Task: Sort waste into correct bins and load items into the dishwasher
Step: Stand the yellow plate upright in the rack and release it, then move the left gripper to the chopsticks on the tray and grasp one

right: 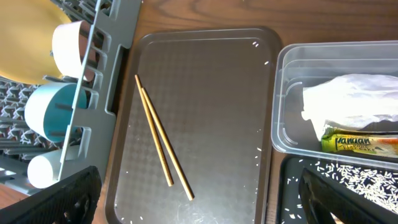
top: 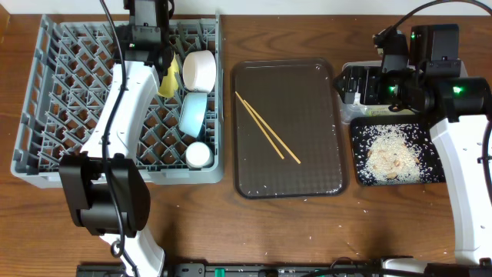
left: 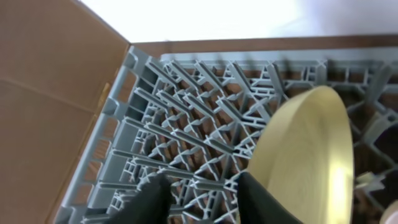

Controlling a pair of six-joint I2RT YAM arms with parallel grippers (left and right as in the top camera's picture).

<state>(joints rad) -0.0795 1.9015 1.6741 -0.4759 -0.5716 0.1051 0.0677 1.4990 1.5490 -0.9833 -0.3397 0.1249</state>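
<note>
Rack [top: 61, 92] stands on the left part of the tabletop [top: 231, 231]. Along its right wall two bowls on their sides and an upside-down cup stand in a row: a white bowl [top: 200, 68] at the far end, a blue bowl [top: 192, 111] in the middle and the cup [top: 198, 155] at the near end. A yellow plate [left: 311, 155] stands on its edge between the pegs, just left of the white bowl.

The left gripper [left: 202, 202] is above the far part of the rack. Its jaws are open and only the lattice shows in the gap. The plate is just beside one finger [left: 264, 199], outside the gap; I cannot tell if they touch.

A brown tray [top: 307, 100] lies in the middle. Two chopsticks [top: 267, 127] rest on it side by side, at a slant, and some loose grains lie near its near edge.

On the right, a clear tub [right: 292, 74] holds a napkin [right: 354, 99] and a wrapper [right: 357, 144]. Just near of it a black tray [top: 430, 146] holds a heap of rice [top: 388, 146].

The right gripper [right: 205, 205] hangs above the right side of the tabletop, by the tub. Its jaws are wide open and hold nothing.
</note>
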